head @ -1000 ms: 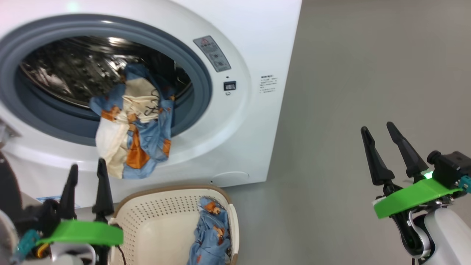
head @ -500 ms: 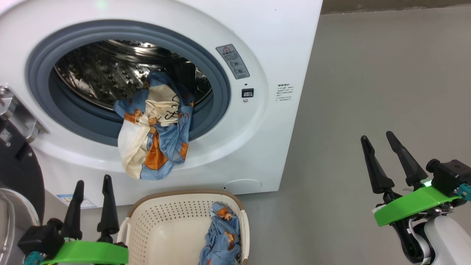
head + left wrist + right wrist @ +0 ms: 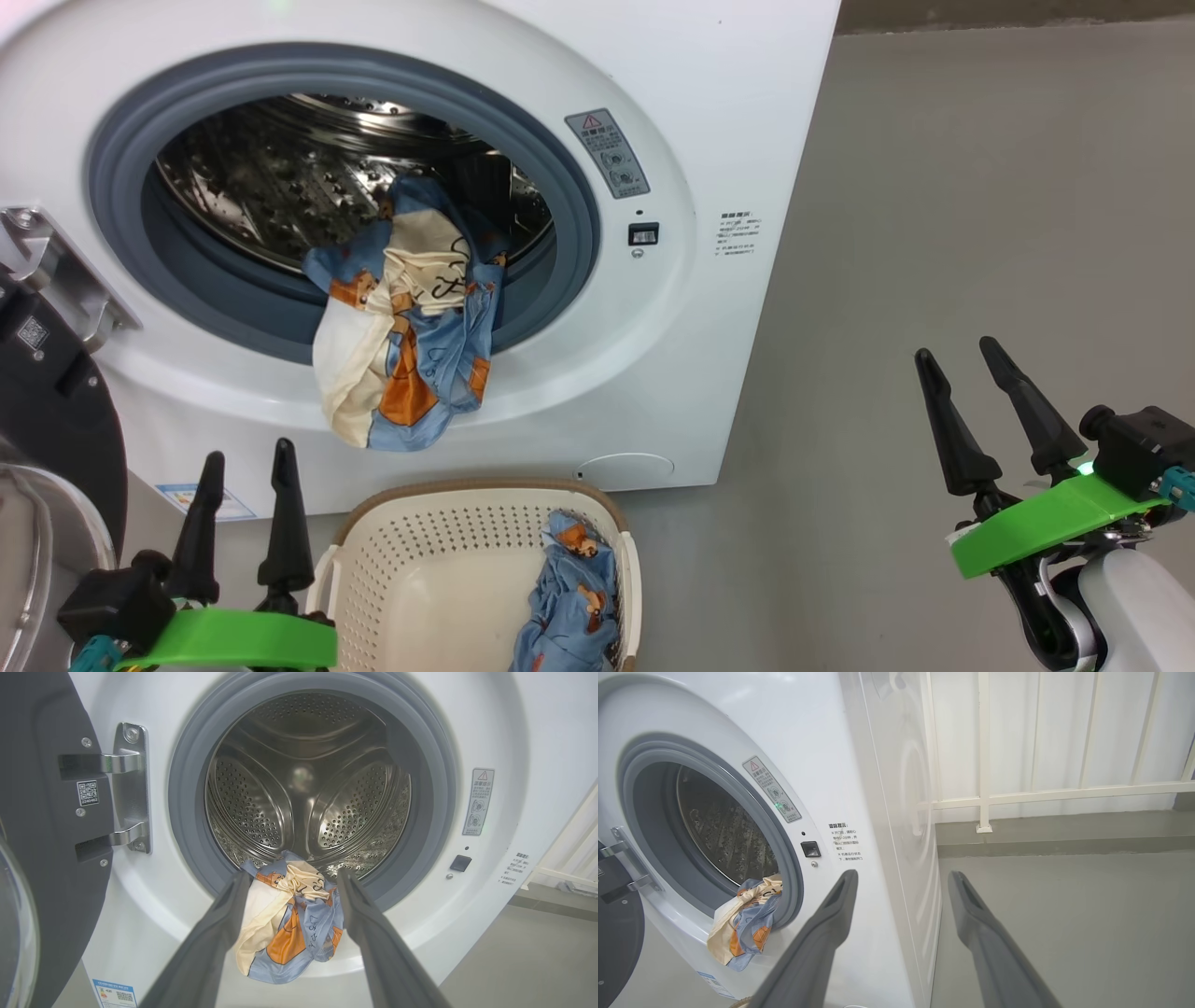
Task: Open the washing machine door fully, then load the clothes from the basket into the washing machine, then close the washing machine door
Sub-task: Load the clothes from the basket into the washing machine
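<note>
Running roughly halfway: washing machine door (image 3: pixel 47 411) is standing open, one bundle of clothes (image 3: pixel 406 364) is hanging over the washing machine (image 3: pixel 728 140) gasket lip, another piece is lying at the basket (image 3: pixel 420 551) right edge, left tool (image 3: pixel 248 451) and right tool (image 3: pixel 956 349) are both gaping wide and empty, door closing pending.

- The head camera has been turned, not the things: the machine (image 3: pixel 709 112) is now seen further right in the head view.
- More of the door (image 3: pixel 56 411) and its hinge (image 3: pixel 56 271) is brought into view at the machine's left.
- The left gripper (image 3: pixel 248 450) is seen lower against the machine's front.
- The right gripper (image 3: pixel 956 348) is seen slightly nearer the machine's right side.
</note>
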{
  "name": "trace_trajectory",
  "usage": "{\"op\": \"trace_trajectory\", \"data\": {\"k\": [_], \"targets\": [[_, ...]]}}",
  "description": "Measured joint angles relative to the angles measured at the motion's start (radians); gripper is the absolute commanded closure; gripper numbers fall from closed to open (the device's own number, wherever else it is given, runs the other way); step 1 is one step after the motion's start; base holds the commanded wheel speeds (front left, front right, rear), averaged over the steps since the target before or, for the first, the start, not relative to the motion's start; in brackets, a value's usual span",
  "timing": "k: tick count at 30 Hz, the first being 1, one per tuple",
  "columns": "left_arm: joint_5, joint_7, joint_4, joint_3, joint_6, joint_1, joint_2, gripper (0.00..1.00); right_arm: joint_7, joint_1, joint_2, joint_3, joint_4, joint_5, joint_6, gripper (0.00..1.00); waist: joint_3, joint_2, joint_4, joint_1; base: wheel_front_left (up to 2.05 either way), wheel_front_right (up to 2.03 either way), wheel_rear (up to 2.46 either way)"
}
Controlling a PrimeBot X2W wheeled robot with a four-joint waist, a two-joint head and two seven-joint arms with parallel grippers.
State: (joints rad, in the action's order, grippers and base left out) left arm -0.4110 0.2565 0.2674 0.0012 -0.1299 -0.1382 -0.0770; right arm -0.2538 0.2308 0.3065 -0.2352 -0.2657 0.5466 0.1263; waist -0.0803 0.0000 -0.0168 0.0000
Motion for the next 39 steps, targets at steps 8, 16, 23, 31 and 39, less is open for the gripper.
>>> {"op": "trace_trajectory", "data": {"k": [8,16,23,31,39], "targets": [[0.000,0.000,0.005,-0.001,0.000,0.000,0.001,0.00,0.000,0.000,0.005,-0.015,-0.003,0.001,0.000,0.00,0.011,0.0000,0.002,0.0000,0.00,0.00,0.00],[0.001,0.000,0.010,-0.001,0.000,0.000,0.001,0.00,0.000,0.000,0.012,-0.021,-0.003,0.008,0.000,0.00,0.013,0.0000,0.007,0.0000,0.00,0.00,0.00],[0.001,0.000,0.010,0.000,0.000,0.000,0.003,0.00,0.000,0.000,0.012,-0.023,-0.003,0.008,0.000,0.00,0.007,0.0000,0.013,0.0000,0.00,0.00,0.00],[0.001,0.000,0.029,-0.002,0.008,0.000,0.007,0.00,0.000,0.000,0.012,-0.025,-0.003,0.009,0.000,0.00,-0.002,0.0000,0.019,0.0000,0.00,0.00,0.00],[0.001,-0.003,0.062,-0.007,0.009,-0.002,0.006,0.00,0.000,0.000,0.010,-0.026,-0.001,0.008,0.000,0.00,-0.016,0.0000,0.034,0.0000,0.00,0.00,0.00]]}}
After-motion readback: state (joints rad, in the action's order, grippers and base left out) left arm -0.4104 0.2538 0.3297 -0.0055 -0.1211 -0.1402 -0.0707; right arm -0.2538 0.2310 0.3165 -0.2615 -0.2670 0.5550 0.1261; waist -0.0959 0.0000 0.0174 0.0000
